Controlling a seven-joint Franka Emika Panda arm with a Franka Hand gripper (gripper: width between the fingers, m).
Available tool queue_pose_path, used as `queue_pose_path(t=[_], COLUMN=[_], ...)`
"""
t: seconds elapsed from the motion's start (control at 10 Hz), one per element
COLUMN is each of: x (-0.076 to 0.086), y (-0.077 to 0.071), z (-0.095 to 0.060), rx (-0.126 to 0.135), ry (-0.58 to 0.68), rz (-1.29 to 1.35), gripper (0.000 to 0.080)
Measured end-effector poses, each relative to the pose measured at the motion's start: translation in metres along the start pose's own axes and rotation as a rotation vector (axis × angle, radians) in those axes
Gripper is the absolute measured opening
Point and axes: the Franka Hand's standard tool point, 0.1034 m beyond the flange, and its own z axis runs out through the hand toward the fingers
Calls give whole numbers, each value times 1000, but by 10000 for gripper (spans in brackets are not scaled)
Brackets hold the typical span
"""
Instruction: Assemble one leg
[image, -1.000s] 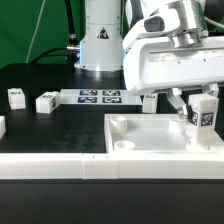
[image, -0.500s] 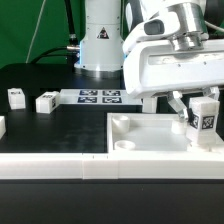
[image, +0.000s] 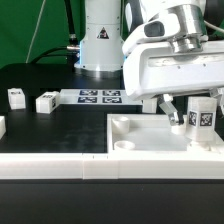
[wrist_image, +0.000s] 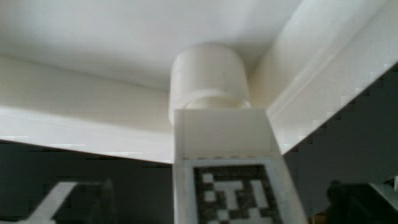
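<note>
Black surface (image: 60, 135), green backdrop. Item: small white plastic stubby leg (image: 203, 117), tagged, upright, released from the end effector (image: 197, 106) at a corner of the large white square tray-like piece (image: 130, 127), exterior view's right. Recommended handling: keep leg vertical, centre on the corner's presumed hole, lower straight, grip firm.

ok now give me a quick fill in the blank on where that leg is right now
1. The leg stands ___, not lying down.
2. It is at a ___ of the white tray-like piece.
3. The marker board lies toward the exterior view's ___ of the leg.
Missing words: upright; corner; left.
</note>
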Motion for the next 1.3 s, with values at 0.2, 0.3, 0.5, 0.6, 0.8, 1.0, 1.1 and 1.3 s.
queue_pose_path(t=[0.2,0.3,0.5,0.6,0.8,1.0,1.1,1.3], x=[0,0,6,12,24,23,22,28], y=[0,0,2,2,-1,-2,-5,-3], z=[0,0,-8,-15,-26,-26,-24,-19], rx=[0,0,-1,-4,-2,2,16,44], ry=[0,0,-3,4,1,-14,-60,-204], rz=[0,0,-4,-8,-17,-19,-22,-1], gripper=[646,646,649,649,649,649,649,649])
